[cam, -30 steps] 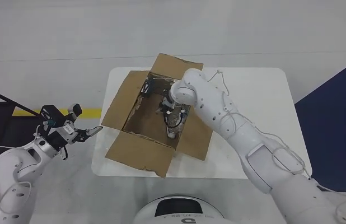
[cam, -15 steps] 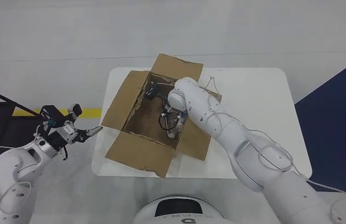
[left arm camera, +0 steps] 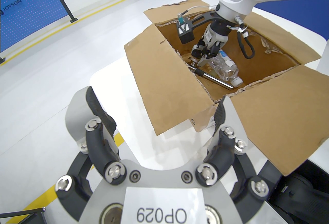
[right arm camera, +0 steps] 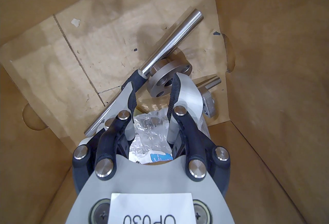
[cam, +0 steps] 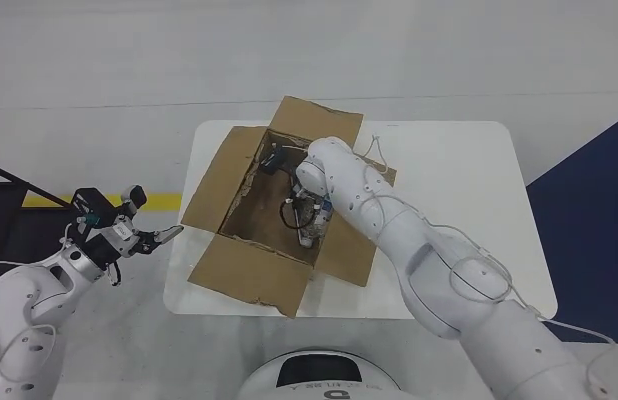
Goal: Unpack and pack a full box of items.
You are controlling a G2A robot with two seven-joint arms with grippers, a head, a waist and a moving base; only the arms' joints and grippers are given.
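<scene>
An open cardboard box [cam: 244, 270] stands on the white table [cam: 449, 200]. My right gripper [right arm camera: 154, 85] is down inside it, closing on a crumpled clear plastic bottle [right arm camera: 149, 130] that lies on the box floor. From the left wrist view the same bottle [left arm camera: 226, 68] sticks out past the right gripper [left arm camera: 201, 59]. A shiny metal rod [right arm camera: 169, 40] with a black band around its middle lies beside the bottle, touching a round metal flange [right arm camera: 164, 78]. My left gripper [left arm camera: 156, 99] hangs open off the table's left edge [cam: 157, 213], holding nothing.
Another small metal fitting [right arm camera: 209, 99] lies against the box wall behind a right finger. The box's four flaps [left arm camera: 164, 86] are folded outward over the table. Bare tabletop lies to the right of the box.
The right arm has swung its elbow and pushed deeper into the box over the bottle. The left arm has stayed where it was.
</scene>
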